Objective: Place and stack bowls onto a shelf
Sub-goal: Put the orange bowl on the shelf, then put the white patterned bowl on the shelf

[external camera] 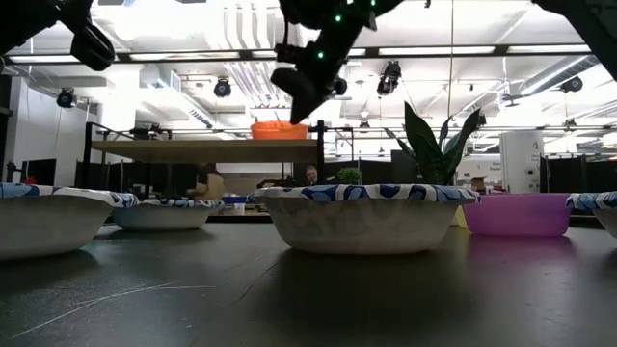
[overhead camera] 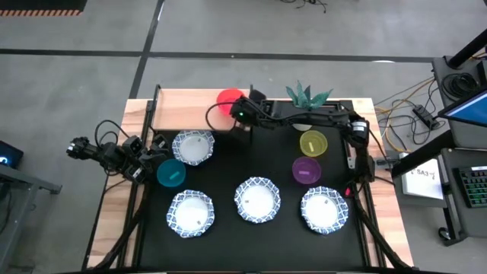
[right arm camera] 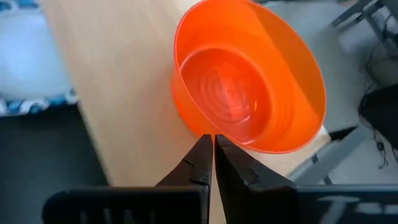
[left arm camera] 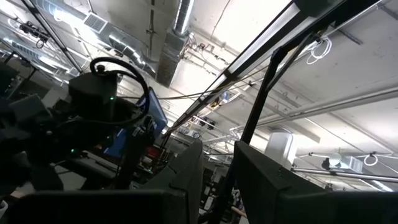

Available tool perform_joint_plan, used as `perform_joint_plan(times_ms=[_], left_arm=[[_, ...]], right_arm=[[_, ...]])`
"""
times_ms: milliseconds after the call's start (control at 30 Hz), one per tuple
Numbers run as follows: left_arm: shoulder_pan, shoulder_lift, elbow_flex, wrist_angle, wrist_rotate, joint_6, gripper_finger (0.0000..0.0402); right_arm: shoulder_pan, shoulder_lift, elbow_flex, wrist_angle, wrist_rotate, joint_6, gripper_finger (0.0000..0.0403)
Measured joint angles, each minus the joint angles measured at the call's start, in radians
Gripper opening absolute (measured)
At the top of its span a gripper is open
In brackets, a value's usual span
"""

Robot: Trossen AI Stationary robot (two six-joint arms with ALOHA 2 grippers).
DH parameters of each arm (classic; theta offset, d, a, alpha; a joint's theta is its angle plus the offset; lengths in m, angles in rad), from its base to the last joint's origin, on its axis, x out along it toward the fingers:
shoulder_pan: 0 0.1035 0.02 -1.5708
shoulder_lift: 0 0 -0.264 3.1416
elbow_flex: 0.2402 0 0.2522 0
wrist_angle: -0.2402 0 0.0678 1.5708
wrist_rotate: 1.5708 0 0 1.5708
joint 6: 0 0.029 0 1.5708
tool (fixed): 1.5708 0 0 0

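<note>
A red-orange bowl (overhead camera: 227, 100) stands upright on its base at the right end of the wooden shelf (overhead camera: 183, 106), which stands at the table's far left. My right gripper (right arm camera: 213, 142) is shut. Its fingertips are at the bowl's near rim (external camera: 280, 129), and the low view shows no gap between them. A white bowl with a blue rim (overhead camera: 192, 147) sits on the table in front of the shelf. My left gripper (overhead camera: 156, 148) waits at the table's left edge, tipped upward, its fingers (left arm camera: 186, 180) apart with nothing between them.
Three more white bowls (overhead camera: 190, 211) (overhead camera: 257, 199) (overhead camera: 325, 209) line the near half of the black table. A teal bowl (overhead camera: 170, 173) sits near my left gripper. A yellow bowl (overhead camera: 313, 142), a purple bowl (overhead camera: 307, 170) and a potted plant (overhead camera: 308, 95) stand under my right arm.
</note>
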Motion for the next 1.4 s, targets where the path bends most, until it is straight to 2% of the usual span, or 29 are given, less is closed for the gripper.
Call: perform_joint_plan(times_ms=[133, 300, 467, 633, 900, 1000, 1200, 1300, 1400], left_arm=[[0.000, 0.000, 0.000, 0.001, 0.000, 0.000, 0.0075], [0.000, 0.000, 0.000, 0.001, 0.000, 0.000, 0.0075], [0.000, 0.000, 0.000, 0.002, 0.000, 0.000, 0.0075], [0.000, 0.002, 0.000, 0.002, 0.000, 0.023, 0.0075], [0.000, 0.044, 0.000, 0.041, 0.000, 0.030, 0.0075], [0.000, 0.094, 0.000, 0.103, 0.000, 0.049, 0.0075], [0.000, 0.260, 0.000, 0.286, 0.000, 0.082, 0.0075], [0.000, 0.358, 0.003, 0.381, -0.001, 0.082, 0.0075], [0.000, 0.460, 0.050, 0.387, -0.007, 0.058, 0.0075]], right_arm=[[-0.009, 0.001, -0.018, 0.063, -0.011, -0.029, 0.0009], [0.019, -0.018, -0.018, 0.027, -0.019, -0.024, 0.0009], [0.102, -0.037, -0.025, -0.019, -0.026, -0.023, 0.0009], [0.214, -0.068, -0.109, 0.032, -0.027, -0.026, 0.0009], [0.388, -0.197, -0.411, 0.330, -0.034, -0.060, 0.0009], [0.417, -0.270, -0.543, 0.435, -0.078, -0.059, 0.0009], [0.426, -0.449, -0.807, 0.629, -0.237, -0.067, 0.0009], [0.425, -0.544, -0.930, 0.751, -0.254, -0.087, 0.0009], [0.422, -0.622, -1.027, 0.829, -0.254, -0.123, 0.0009]])
